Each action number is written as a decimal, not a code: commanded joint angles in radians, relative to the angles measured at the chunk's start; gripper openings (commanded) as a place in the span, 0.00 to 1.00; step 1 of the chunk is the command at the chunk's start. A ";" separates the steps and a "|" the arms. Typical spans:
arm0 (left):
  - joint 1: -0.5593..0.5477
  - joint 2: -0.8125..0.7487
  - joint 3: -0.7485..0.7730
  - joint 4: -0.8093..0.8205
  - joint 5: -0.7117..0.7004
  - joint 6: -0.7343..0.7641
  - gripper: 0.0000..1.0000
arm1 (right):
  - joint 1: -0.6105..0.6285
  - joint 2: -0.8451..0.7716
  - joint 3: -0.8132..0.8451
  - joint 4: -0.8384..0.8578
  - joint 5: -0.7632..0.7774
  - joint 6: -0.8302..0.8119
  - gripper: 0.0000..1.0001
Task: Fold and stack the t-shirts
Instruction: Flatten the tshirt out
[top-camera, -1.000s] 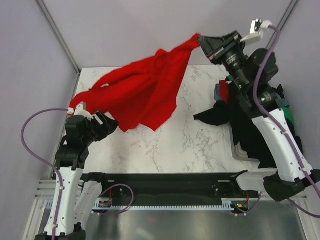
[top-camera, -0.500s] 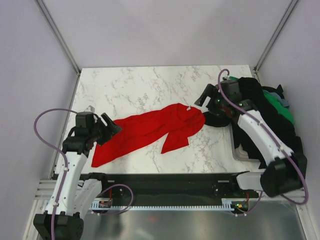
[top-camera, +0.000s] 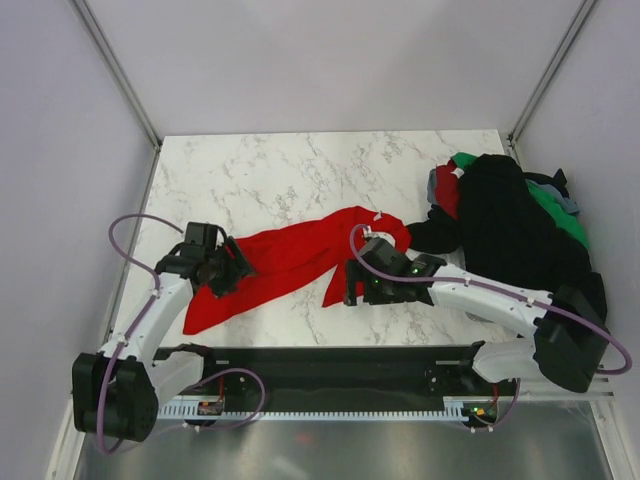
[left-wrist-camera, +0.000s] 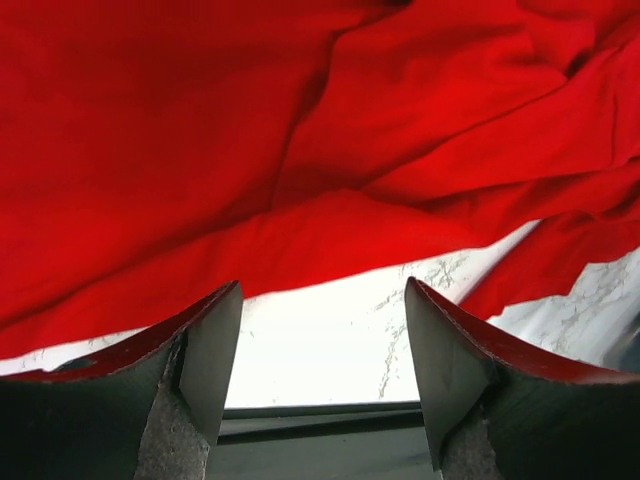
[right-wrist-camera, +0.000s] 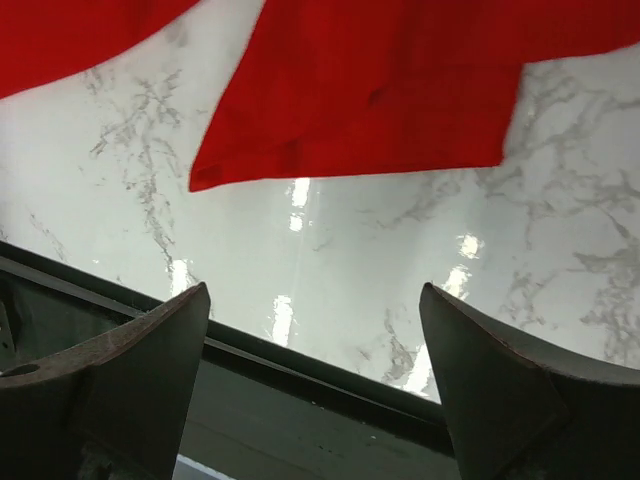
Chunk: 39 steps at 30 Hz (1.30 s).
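The bright red t-shirt (top-camera: 300, 255) lies crumpled in a long diagonal band across the near half of the marble table (top-camera: 280, 175). My left gripper (top-camera: 238, 272) hovers at the shirt's lower left part, open, red cloth (left-wrist-camera: 250, 130) just beyond its fingertips and bare table between them. My right gripper (top-camera: 352, 288) sits low by the shirt's near right flap (right-wrist-camera: 400, 90), open and empty, pointing at the table's front edge. A heap of other t-shirts rests at the right: black (top-camera: 505, 215) on top, green (top-camera: 555, 215), dark red (top-camera: 448, 195) and grey-blue (top-camera: 435, 183) edges peeking out.
A black rail (top-camera: 320, 360) runs along the table's near edge, also visible between the fingers in both wrist views. Walls enclose the table at the back and on both sides. The heap overhangs the table's right edge.
The red shirt, held stretched in the air a second ago, now lies on the table. My right gripper let go of it and dropped to its near side. My left gripper shifted right.
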 joint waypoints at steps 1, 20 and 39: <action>-0.006 0.040 0.014 0.092 -0.042 -0.029 0.73 | 0.066 0.067 0.093 0.088 0.052 0.002 0.94; 0.001 -0.468 0.071 -0.122 -0.406 -0.099 0.66 | 0.150 0.815 1.066 -0.176 0.084 -0.194 0.83; -0.007 -0.634 0.012 -0.133 -0.339 -0.130 0.68 | 0.164 1.258 1.568 -0.232 0.252 -0.207 0.71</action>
